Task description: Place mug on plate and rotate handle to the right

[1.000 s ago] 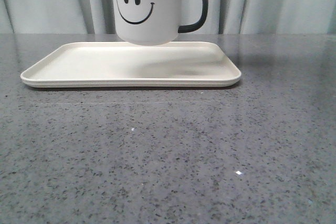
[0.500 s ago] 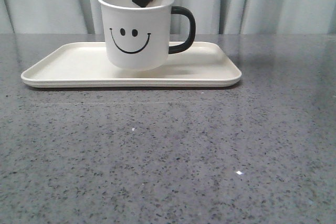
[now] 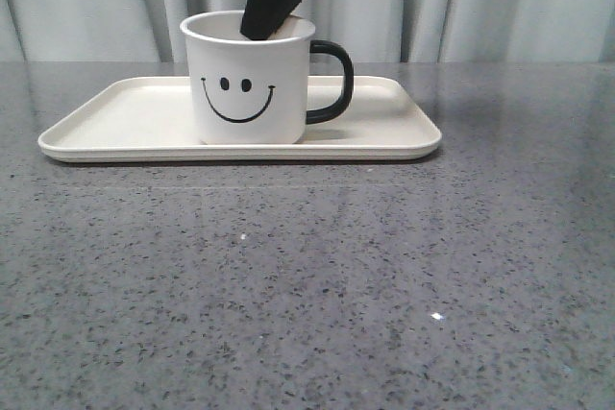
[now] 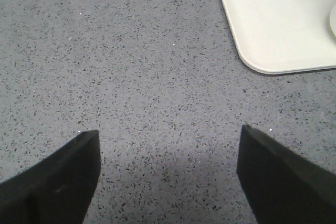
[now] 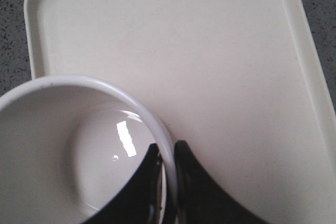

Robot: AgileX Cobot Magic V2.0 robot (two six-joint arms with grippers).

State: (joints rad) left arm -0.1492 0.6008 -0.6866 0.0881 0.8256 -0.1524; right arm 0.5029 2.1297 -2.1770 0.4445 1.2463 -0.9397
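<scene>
nearest the camera, bare speckled table (image 3: pixel 317 285); beyond it the plate (image 3: pixel 125 122) carries the mug (image 3: pixel 248 84), handle (image 3: pixel 332 79) already pointing right. right gripper (image 5: pixel 167 182) pinches the mug's wall; part the fingers gently, lift straight up. left gripper (image 4: pixel 168 177) waits wide apart.

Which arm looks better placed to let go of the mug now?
The right. Its end effector pinches the mug wall at the rim, mug on the tray, handle pointing right. The left end effector hangs open over bare countertop.
</scene>
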